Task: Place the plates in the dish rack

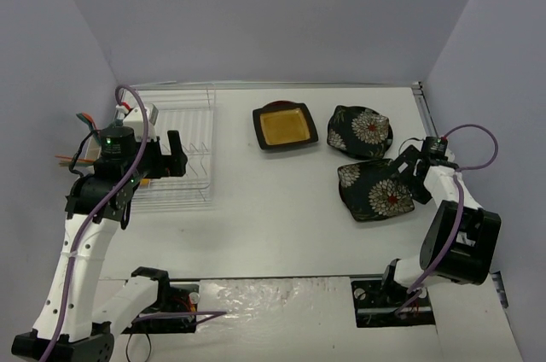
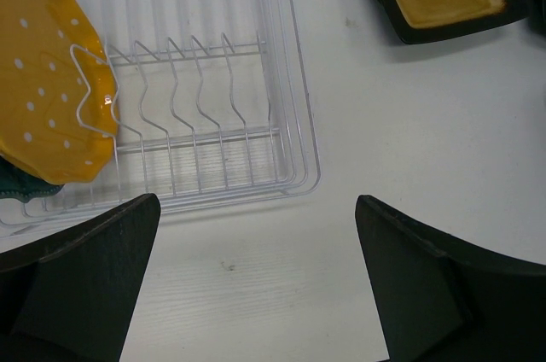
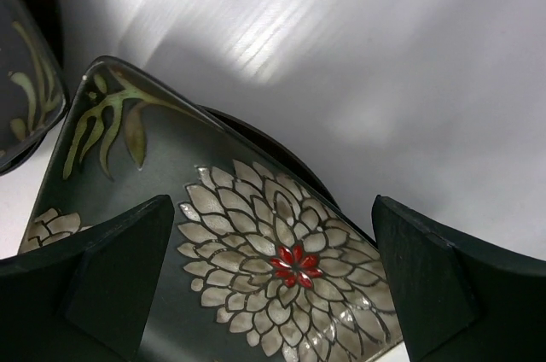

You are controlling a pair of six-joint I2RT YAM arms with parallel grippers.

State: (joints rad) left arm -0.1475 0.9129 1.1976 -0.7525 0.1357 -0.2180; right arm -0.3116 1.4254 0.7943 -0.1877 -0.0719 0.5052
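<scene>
The right arm folds back, the right gripper [image 3: 273,204] spread wide over the nearer flowered plate [image 3: 281,268] (pale petals, red heart). The left gripper [image 2: 256,200], equally spread, hangs at the dish rack [image 2: 213,123]. Only its wrist view shows the white-dotted orange plate [image 2: 43,80] inside. Farther out lies the black square plate [image 1: 285,125].
</scene>
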